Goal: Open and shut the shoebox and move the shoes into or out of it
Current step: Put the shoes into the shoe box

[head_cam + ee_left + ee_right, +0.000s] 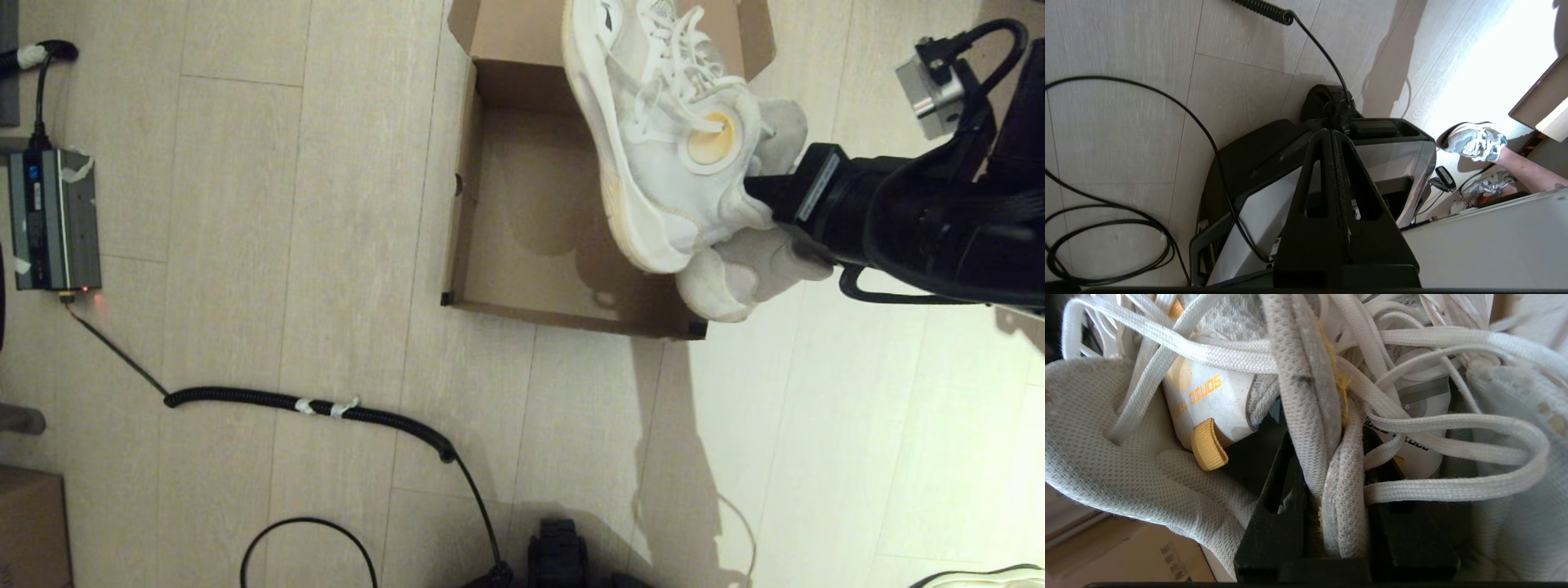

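Head view: right gripper [755, 192] comes in from the right edge, clamped on the shoes [661, 139], both held as a bunch in the upper middle of the frame, hanging above the right part of the shoebox [469, 204]. Shoebox sits open at top centre, lid flaps up at the top edge, interior looks empty.

Right wrist view: fingers [1274, 506] pinch the inner collar walls of both shoes [1327, 428] pressed together, laces and a yellow tag [1208, 445] spilling around them.

Left wrist view: left gripper [1336, 163] is held high above the robot base, fingers pressed together, holding nothing.

Handling, my read:
- Light, soft mesh uppers; collar fabric deforms, so the grip is compliant, not rigid.
- Soles are the stiff, heavier part, so the pair will swing and droop from the pinch point.
- One shoe could slide out of a shared pinch; loose laces may snag the box rim.
- Best hold is where it is now: both collars together, deep in the fingers.
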You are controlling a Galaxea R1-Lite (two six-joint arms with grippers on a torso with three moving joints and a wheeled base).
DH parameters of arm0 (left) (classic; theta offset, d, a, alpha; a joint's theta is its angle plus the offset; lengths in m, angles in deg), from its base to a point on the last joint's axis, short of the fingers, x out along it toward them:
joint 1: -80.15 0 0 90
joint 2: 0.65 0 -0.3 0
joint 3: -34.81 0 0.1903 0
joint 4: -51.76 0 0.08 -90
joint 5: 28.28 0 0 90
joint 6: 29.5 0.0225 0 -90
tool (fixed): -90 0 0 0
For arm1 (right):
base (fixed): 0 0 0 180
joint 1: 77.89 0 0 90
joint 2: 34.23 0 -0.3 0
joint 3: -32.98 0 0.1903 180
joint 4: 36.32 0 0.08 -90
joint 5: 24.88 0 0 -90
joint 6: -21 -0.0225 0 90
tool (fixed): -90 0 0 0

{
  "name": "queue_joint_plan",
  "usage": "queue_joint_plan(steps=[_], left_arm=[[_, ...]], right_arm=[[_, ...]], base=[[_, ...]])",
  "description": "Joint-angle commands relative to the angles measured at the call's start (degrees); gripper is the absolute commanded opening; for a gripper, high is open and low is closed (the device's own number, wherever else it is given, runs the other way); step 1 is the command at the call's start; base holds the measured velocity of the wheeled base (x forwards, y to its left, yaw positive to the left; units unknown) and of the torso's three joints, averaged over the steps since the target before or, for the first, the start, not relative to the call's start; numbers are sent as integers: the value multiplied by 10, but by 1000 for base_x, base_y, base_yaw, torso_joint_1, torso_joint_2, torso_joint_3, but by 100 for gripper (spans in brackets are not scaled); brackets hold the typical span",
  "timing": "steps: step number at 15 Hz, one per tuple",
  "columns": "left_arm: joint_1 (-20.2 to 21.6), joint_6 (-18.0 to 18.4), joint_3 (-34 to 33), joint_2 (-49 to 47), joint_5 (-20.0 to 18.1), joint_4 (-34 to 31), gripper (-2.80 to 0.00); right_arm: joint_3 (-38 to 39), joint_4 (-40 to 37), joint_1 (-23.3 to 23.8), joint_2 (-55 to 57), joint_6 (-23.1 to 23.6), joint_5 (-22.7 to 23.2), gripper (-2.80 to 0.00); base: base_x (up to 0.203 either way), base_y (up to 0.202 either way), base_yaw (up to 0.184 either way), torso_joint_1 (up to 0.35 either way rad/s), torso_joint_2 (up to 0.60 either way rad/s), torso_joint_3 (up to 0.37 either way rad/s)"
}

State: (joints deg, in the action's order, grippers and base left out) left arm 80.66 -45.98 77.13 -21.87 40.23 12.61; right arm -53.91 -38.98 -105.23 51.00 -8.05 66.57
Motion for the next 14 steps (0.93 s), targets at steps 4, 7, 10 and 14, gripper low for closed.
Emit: queue_joint_plan(steps=[4, 7, 10, 14], left_arm=[[0, -1, -3, -2, -1, 0, -280], [0, -2, -7, -1, -2, -1, -280], [-1, -2, -19, 3, -2, 0, -280], [-4, -3, -30, 25, -6, 0, -280]], right_arm=[[-3, 56, -33, 87, 4, -51, -280], [-5, 88, -60, 126, 10, -81, -280], [-5, 142, -62, 178, 85, -127, -280], [-24, 229, -61, 242, 194, -151, -280]], base=[[0, 0, 0, 0, 0, 0], [0, 0, 0, 0, 0, 0], [0, 0, 0, 0, 0, 0], [0, 0, 0, 0, 0, 0]])
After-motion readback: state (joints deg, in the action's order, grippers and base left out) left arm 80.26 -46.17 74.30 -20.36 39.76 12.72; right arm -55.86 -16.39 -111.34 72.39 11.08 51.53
